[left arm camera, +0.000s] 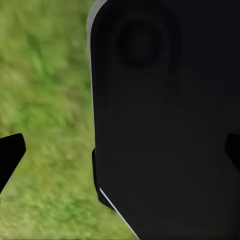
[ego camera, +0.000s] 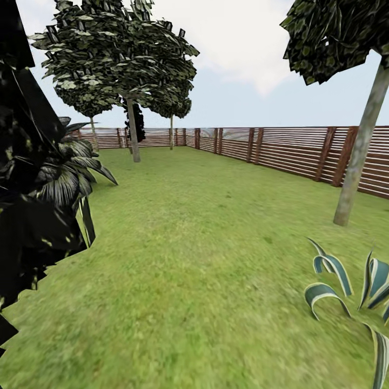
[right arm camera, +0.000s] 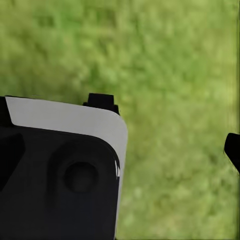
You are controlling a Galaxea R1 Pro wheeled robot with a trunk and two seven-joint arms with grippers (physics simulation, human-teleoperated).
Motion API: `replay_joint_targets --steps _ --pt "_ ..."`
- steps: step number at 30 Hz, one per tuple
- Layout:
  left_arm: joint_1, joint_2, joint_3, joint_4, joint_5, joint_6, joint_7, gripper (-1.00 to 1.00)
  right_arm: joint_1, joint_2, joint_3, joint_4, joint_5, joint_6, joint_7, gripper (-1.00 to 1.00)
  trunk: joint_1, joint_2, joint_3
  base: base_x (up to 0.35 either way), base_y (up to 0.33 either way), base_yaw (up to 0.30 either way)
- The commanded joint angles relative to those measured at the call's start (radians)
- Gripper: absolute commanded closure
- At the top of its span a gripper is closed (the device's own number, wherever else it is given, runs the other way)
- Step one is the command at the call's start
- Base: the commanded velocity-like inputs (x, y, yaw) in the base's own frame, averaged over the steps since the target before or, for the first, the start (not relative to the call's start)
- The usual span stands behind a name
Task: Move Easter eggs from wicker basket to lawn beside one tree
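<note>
From the head camera, a broad lawn (ego camera: 205,259) of short, mottled green grass runs away toward a dark brown fence (ego camera: 292,148) of horizontal slats with thick posts, which closes the garden from about ten o'clock round to three o'clock. A tree (ego camera: 357,162) with a thin, straight, pale grey-green trunk leans up from the grass at about two o'clock, its dark leafy crown cut off by the frame's upper corner. A second tree (ego camera: 133,132) of the same kind stands farther off at about eleven o'clock, near the fence, with two more thin trunks beside it and a narrow black columnar tree (ego camera: 139,121) just behind. A large, nearly black mass of foliage (ego camera: 27,216) covers the nine o'clock side, with a spiky dark-leaved plant (ego camera: 70,173) at its edge. Striped green-and-cream leaves (ego camera: 346,292) arch up at about four o'clock. The sky is pale blue with white cloud. From the left wrist camera, a big dark rounded part of the robot's body (left arm camera: 165,120) blocks much of the blurred grass; the left gripper (left arm camera: 122,152) shows two black fingertips (left arm camera: 11,152) set far apart at opposite edges, with nothing between them. From the right wrist camera, a dark robot panel with a pale rim (right arm camera: 65,165) sits over blurred grass; one black fingertip (right arm camera: 233,147) of the right gripper shows at the edge, and I cannot tell how far that gripper is spread.
</note>
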Motion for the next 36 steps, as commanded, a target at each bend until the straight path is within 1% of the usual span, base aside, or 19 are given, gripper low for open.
replay_joint_targets --steps 1,7,13,22,26,31,36 --pt "0.001 0.0 0.0 -0.002 -0.001 -0.001 -0.001 -1.0 -0.002 -0.001 -0.001 0.004 0.009 -0.006 -0.001 -1.0 0.001 0.0 -0.001 0.337 0.0 0.037" --pt "0.001 0.0 0.0 -0.002 -0.001 -0.001 -0.001 -1.0 -0.002 0.0 -0.001 0.004 0.009 -0.006 -0.001 -1.0 0.001 0.0 -0.001 0.337 0.0 0.022" --pt "0.001 0.0 0.0 -0.002 -0.001 -0.001 -0.002 -1.0 -0.002 -0.002 -0.006 0.004 0.003 -0.006 -0.001 -1.0 0.001 0.0 -0.001 0.337 0.0 0.188" --pt "0.001 0.0 0.0 -0.002 -0.001 -0.001 -0.002 -1.0 -0.002 -0.003 -0.005 0.004 0.002 -0.006 0.0 -1.0 0.001 0.0 -0.001 0.337 0.0 0.017" --pt "0.001 0.0 0.0 -0.002 -0.001 -0.001 -0.002 -1.0 -0.002 -0.002 -0.003 0.004 0.003 -0.006 0.001 -1.0 0.001 0.0 -0.001 0.337 0.0 -0.109" --pt "0.001 0.0 0.0 -0.002 -0.001 -0.001 -0.002 -1.0 -0.002 -0.002 -0.001 0.004 0.004 -0.006 0.003 -1.0 0.001 0.0 -0.001 0.337 0.0 -0.251" --pt "0.001 0.0 0.0 -0.002 -0.001 -0.001 -0.002 -1.0 -0.002 -0.002 -0.002 0.004 0.004 -0.006 0.002 -1.0 0.001 0.0 -0.001 0.337 0.0 -0.048"
